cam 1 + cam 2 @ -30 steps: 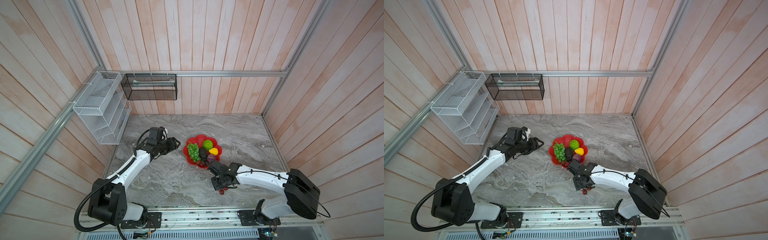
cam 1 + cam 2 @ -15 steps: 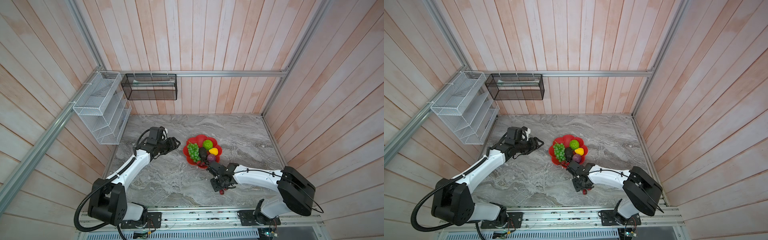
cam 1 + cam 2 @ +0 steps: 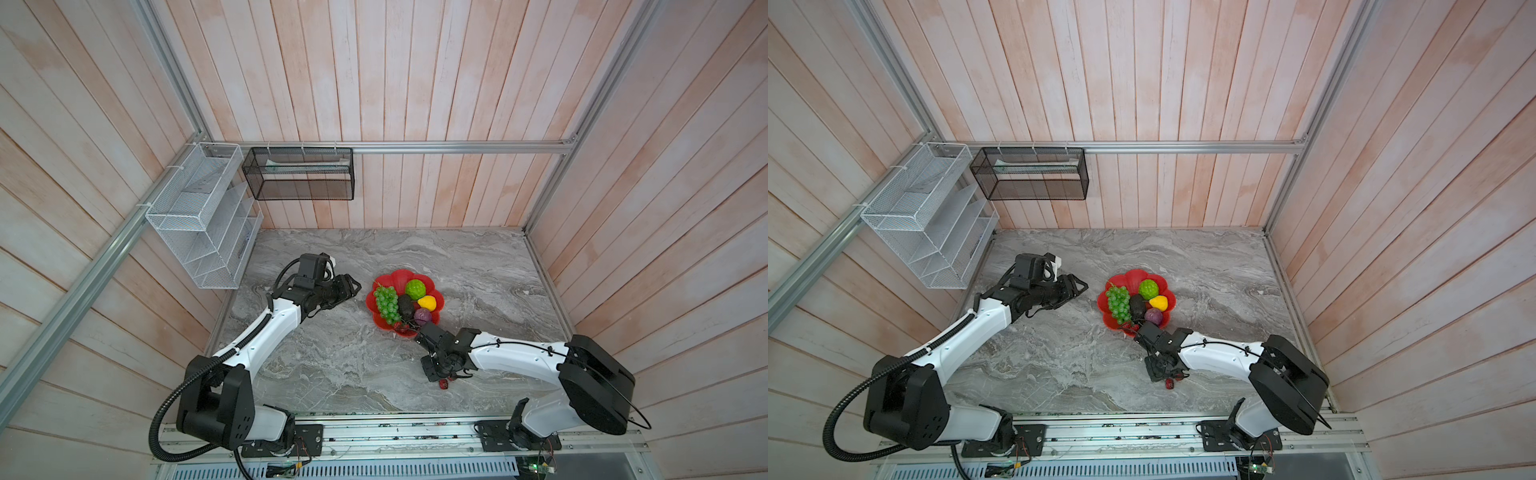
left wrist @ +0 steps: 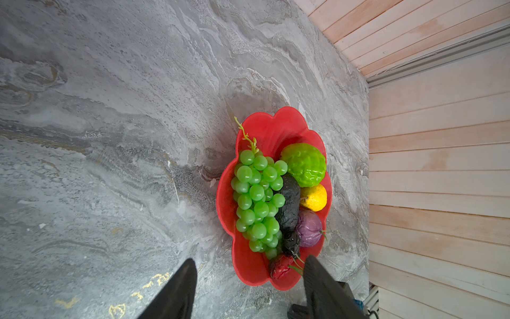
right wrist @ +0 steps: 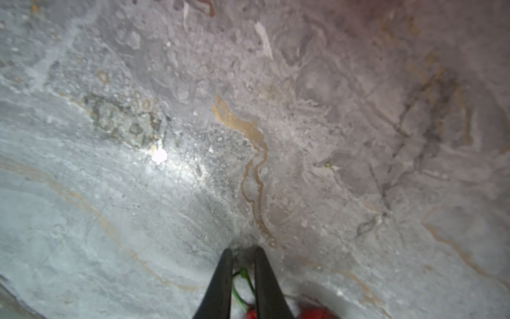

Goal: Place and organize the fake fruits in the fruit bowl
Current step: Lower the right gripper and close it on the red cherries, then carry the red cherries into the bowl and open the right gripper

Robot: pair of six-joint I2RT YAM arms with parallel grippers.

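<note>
Right gripper [image 5: 242, 251] low over the near marble, right of centre, jaws drawn to a narrow slot and pinched on the green stems of the small red berries [image 3: 444, 384]. Berries on the table just near of the fingers, well outside the dish. Left gripper [image 3: 356, 286] spread wide with nothing between the fingers, hovering just left of the dish and aimed at it.

Grey marble table [image 3: 332, 374] below both arms. White wire rack [image 3: 199, 216] on the left wall, black mesh basket [image 3: 299, 174] on the far wall.

Red flower-shaped dish [image 3: 409, 276] mid-table, holding 5 larger fruits:
- green grape bunch [image 3: 386, 305] along its left side
- dark oval avocado [image 3: 406, 307] just right of the grapes, touching them
- bumpy lime-green ball [image 3: 414, 289] at the far right
- purple round fruit [image 3: 422, 316] at the near right
- small yellow fruit [image 3: 427, 302] between those 2

Second red berry cluster [image 4: 280, 268] inside the dish at its near rim.
</note>
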